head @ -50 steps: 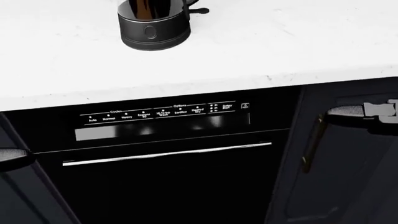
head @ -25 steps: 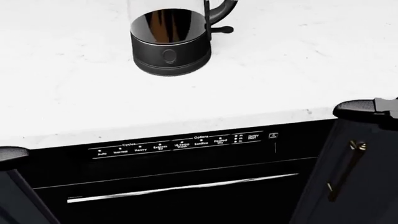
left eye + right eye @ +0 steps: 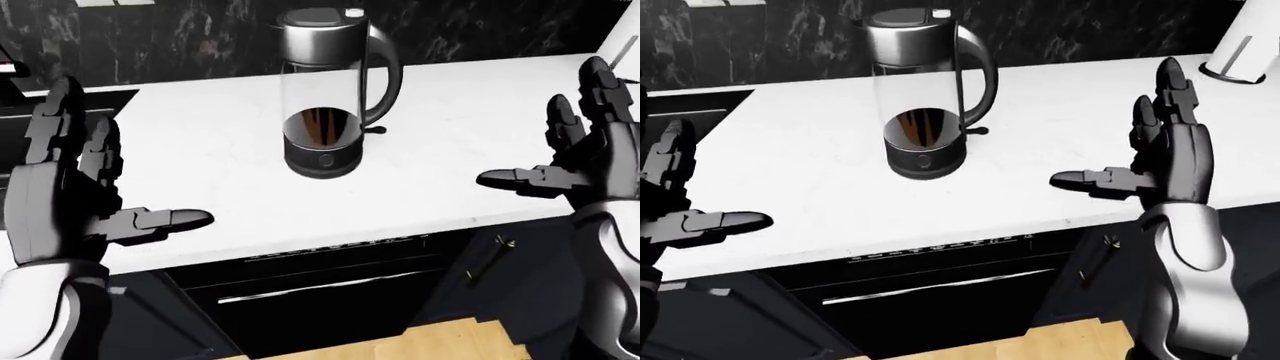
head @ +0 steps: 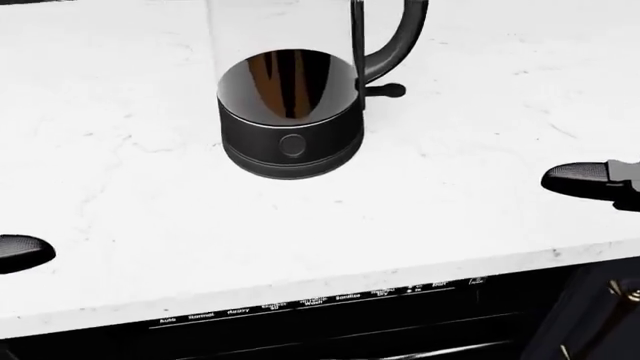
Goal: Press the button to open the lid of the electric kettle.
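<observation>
A: Left-eye view shows the kettle (image 3: 327, 90) upright near the middle of the white surface (image 3: 470, 142), handle (image 3: 385, 71) to the view's right. Where do we press?

B: We judge the small white button (image 3: 353, 12) on the lid (image 3: 318, 19), above the handle, to be the release. Press there, straight down.

A: Handling?

B: Glass wall, metal lid, dark base (image 4: 290, 146). We expect it stiff but fragile and tall enough to tip or slide under a sideways push.

A: Hand state?

B: Left hand (image 3: 75, 187) and right hand (image 3: 580, 161) are both spread wide and hold nothing. They flank the kettle, well apart from it.

A: Obstructions?

B: Nothing lies between either hand and the kettle. A white roll (image 3: 1245, 45) stands at the right-eye view's top right, well apart. A dishwasher (image 3: 330, 289) sits below the surface edge.
</observation>
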Robot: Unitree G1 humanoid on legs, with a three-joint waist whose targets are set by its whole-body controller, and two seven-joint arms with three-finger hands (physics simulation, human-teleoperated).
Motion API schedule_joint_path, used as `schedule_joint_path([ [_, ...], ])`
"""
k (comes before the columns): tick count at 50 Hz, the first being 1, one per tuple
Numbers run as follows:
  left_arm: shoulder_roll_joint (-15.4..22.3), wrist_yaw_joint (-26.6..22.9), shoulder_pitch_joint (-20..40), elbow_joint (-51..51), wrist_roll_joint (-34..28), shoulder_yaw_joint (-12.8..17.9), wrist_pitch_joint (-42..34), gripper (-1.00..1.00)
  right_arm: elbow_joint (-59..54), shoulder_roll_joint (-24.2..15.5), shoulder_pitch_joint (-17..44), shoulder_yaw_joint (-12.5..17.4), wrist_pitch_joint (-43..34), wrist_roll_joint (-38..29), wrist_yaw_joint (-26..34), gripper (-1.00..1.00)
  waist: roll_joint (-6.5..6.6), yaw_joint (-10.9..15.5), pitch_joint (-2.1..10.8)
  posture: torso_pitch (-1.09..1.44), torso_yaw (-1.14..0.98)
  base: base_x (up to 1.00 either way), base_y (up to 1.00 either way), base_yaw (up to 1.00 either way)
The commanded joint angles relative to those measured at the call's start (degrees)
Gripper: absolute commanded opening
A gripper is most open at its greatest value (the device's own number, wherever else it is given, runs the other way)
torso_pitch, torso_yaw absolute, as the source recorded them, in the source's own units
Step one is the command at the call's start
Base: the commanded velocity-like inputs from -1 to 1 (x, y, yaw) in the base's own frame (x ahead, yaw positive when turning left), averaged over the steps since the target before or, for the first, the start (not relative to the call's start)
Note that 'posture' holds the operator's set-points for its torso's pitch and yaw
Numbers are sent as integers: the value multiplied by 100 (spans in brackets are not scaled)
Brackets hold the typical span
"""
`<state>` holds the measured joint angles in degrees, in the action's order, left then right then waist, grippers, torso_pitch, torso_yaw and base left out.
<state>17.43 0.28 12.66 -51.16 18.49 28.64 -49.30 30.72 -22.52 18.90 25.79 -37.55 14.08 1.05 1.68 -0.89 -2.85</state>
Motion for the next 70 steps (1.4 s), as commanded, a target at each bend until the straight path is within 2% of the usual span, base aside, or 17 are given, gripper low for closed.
schedule_joint_path([
  [1,75,28,79,-66,-14,64,127,100,127,-63,126,4,156,26,8,100,39,9,80,0,0,22,9,0],
  [3,124,35,125,-51,27,132,89,100,142,-77,132,9,137,41,-1,100,299,-19,248,0,0,21,9,0],
  [4,7,113,254,-90,410,309,-138,100,138,-95,150,29,116,60,-9,100,208,69,153,0,0,21,9,0],
  [5,86,196,282,-95,531,356,-189,100,127,-111,168,51,108,85,-19,100,252,53,103,0,0,20,9,0],
  [13,427,370,187,100,621,426,90,100,-100,-419,277,334,114,378,-126,100,-197,168,84,0,0,21,10,0],
  [16,452,418,218,105,739,498,66,100,-155,-538,308,401,109,471,-182,100,-639,180,185,0,0,22,9,0],
  [17,446,457,250,98,874,556,12,100,-164,-561,305,409,116,494,-199,100,-394,100,124,0,0,21,10,0],
  [19,510,489,206,99,871,523,45,100,-198,-589,295,411,148,514,-222,100,-509,104,113,0,0,22,10,0],
  [25,531,532,190,85,1015,523,-9,100,-241,-646,281,435,180,562,-250,100,-210,46,39,0,0,22,9,0],
  [29,605,616,219,50,1162,615,-88,100,-330,-678,339,490,201,625,-318,100,333,-8,108,0,0,17,7,0],
  [30,632,629,212,46,1162,623,-85,100,-337,-681,333,513,211,679,-334,100,92,6,48,0,0,0,0,0],
  [33,650,659,223,27,1269,654,-99,100,-371,-710,315,510,250,746,-370,100,64,56,9,0,0,0,0,0],
  [38,730,688,197,-30,1228,573,-108,100,-610,-826,396,558,247,783,-537,100,-354,97,-68,0,0,0,0,0],
  [39,727,631,175,-55,1142,529,-13,100,-707,-854,414,585,263,795,-575,100,-203,126,-7,0,0,0,0,0],
  [42,611,462,150,-177,1283,661,100,100,-939,-944,386,621,376,805,-580,100,-217,126,112,0,0,0,0,0],
  [60,799,626,42,-140,1656,760,195,100,-1397,-1144,358,682,603,787,-549,100,-148,98,83,-1,0,0,0,0],
  [70,740,652,59,-129,1620,735,41,100,-1407,-1153,340,690,616,788,-534,100,-157,103,355,-11,0,0,0,0],
])
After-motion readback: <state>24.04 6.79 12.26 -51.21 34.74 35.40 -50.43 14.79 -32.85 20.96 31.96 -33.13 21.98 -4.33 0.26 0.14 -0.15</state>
